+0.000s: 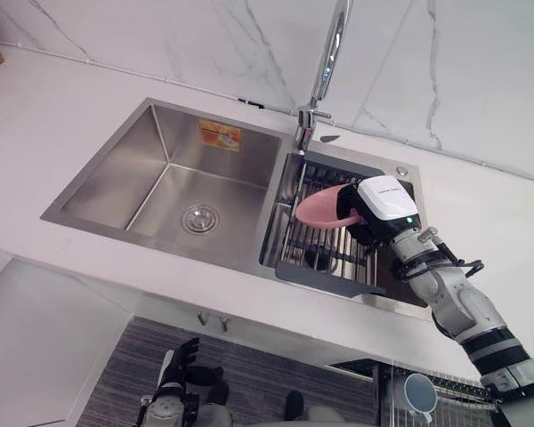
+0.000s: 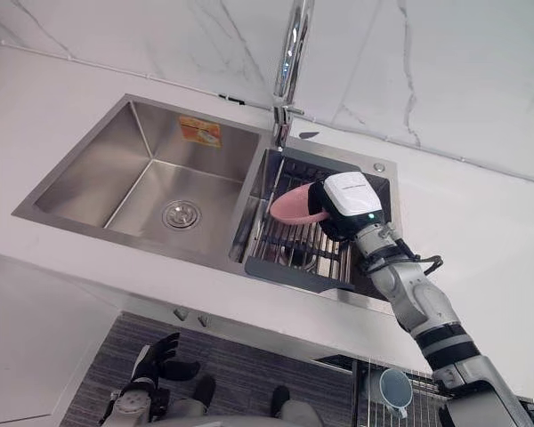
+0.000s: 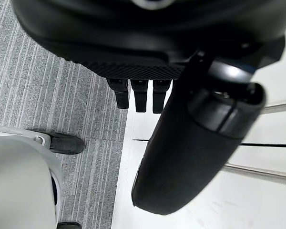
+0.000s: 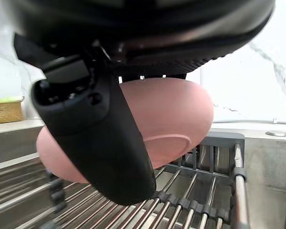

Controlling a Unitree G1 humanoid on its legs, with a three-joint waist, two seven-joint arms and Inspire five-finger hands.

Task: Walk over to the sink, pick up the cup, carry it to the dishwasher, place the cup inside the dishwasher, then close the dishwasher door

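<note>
Right hand (image 1: 374, 212) has thumb and fingers clamped round the pink plate (image 1: 316, 209), right over the sink rack (image 1: 320, 258) beneath it. Looks light, stiff and smooth, so probably slippery; gripping across the body seems safest. Left hand (image 1: 180, 360) hangs relaxed, fingers straight.

The plate (image 1: 317, 206) looks smooth and matt, the sink (image 1: 151, 160) brushed steel, the faucet (image 1: 331, 53) polished metal, the wall (image 1: 205, 36) glossy veined marble.

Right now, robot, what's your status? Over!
Right hand shut on pink plate, over the sink rack. Left hand low, open, idle. Faucet stands just behind the plate.
</note>
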